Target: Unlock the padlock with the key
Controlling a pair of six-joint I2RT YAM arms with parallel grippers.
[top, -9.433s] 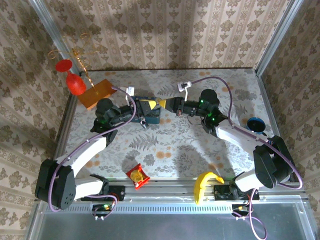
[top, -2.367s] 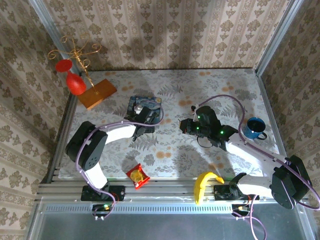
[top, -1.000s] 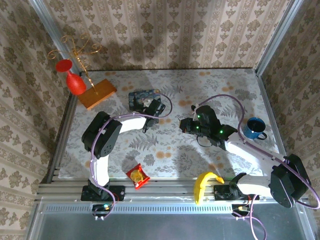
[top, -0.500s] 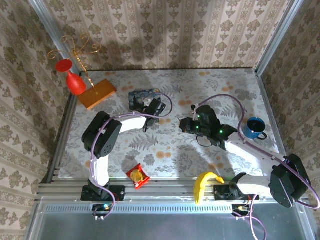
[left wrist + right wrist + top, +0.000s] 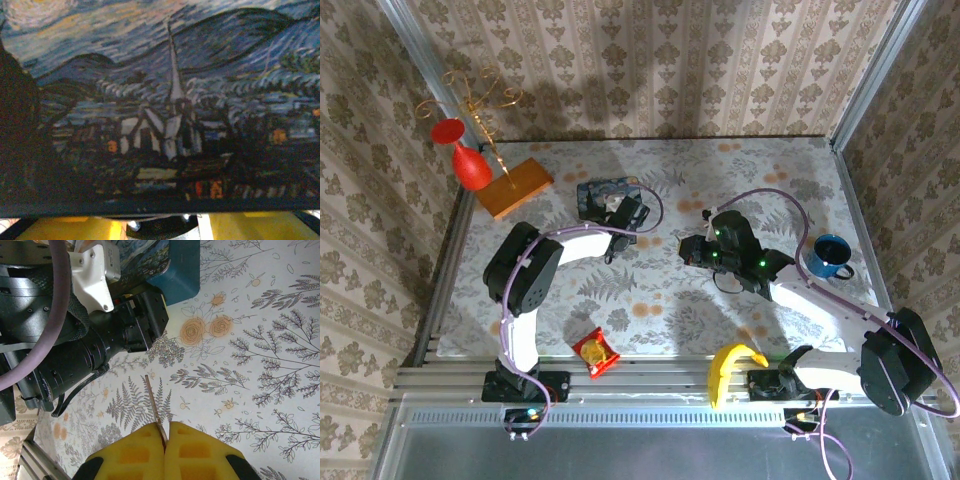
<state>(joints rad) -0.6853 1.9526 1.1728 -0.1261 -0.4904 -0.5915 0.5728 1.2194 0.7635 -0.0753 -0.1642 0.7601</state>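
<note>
The blue starry-night tin point(image 5: 603, 194) lies tilted at the back middle of the table, with my left gripper point(image 5: 622, 210) right against it. In the left wrist view the tin's painted lid point(image 5: 165, 100) covers the fingertips, and only the yellow pads point(image 5: 65, 229) show beneath its edge. Between them sits a small dark shape with silvery glints point(image 5: 160, 227) that I cannot identify. The padlock is hidden. My right gripper point(image 5: 166, 426) is shut on the key point(image 5: 152, 400), whose thin blade points toward the left arm. It hovers right of the tin point(image 5: 690, 250).
A blue mug point(image 5: 830, 256) stands at the right. A banana point(image 5: 730, 366) and a red snack packet point(image 5: 593, 352) lie near the front rail. A wooden block point(image 5: 515, 186) with a gold wire stand and a red glass point(image 5: 470, 168) sits at the back left.
In the last second almost nothing has moved. Before that, my left arm came down to the tin, which shifted toward the back wall. The right gripper kept the key and came down.
</note>
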